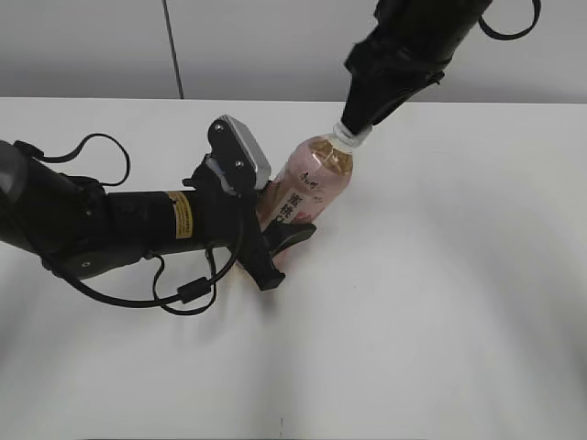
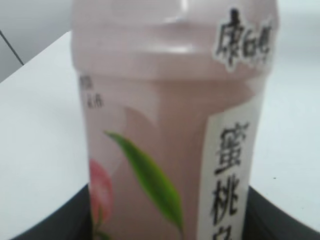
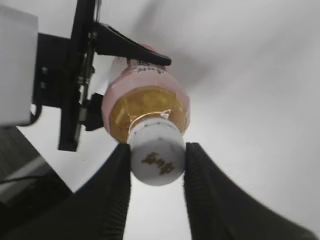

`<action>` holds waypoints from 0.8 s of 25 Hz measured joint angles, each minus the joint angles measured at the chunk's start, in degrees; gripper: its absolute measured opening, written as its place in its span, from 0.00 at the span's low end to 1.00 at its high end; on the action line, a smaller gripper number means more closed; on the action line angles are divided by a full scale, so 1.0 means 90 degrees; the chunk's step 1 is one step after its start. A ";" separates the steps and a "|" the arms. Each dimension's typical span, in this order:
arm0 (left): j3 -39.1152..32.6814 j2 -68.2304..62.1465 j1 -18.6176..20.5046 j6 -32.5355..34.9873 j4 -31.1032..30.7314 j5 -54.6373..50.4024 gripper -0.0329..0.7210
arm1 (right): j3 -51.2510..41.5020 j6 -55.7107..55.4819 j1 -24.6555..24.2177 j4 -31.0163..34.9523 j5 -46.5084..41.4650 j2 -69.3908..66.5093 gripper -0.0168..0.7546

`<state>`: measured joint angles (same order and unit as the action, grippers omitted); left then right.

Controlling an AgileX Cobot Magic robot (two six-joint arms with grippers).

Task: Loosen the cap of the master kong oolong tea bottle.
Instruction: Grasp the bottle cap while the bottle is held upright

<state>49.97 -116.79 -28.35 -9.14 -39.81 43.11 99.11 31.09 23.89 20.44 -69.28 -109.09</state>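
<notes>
Cap pinched by right hand; left hand clamps bottle.

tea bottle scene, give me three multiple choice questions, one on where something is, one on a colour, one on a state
1. Where does the left gripper hold the master kong oolong tea bottle?
A. at the neck
B. around the lower body
C. nowhere

2. What colour is the cap?
A. white
B. red
C. green

3. How does the right gripper stand?
A. wide open, far from the bottle
B. closed on the table
C. fingers against both sides of the cap

Answers:
1. B, the exterior view shows its dark fingers either side of the labelled lower body.
2. A, the right wrist view shows a white cap with a small mark on top.
3. C, in the right wrist view both fingers flank the cap with no gap showing.
</notes>
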 joint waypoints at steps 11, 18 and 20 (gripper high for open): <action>0.0000 0.0017 0.0031 -0.0018 0.0120 0.0019 0.55 | -0.0017 0.3058 -0.0033 0.0438 0.0295 -0.0044 0.27; -0.0008 0.0022 0.0043 -0.0018 0.0156 0.0122 0.55 | -0.0011 0.4514 -0.0046 0.0921 0.0189 -0.0016 0.23; -0.0022 0.0022 0.0043 -0.0012 0.0156 0.0156 0.55 | -0.0011 0.4969 -0.0046 0.0961 0.0173 -0.0016 0.23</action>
<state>49.77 -116.59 -27.96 -9.24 -38.41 44.52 99.01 75.81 23.48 29.10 -67.73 -109.23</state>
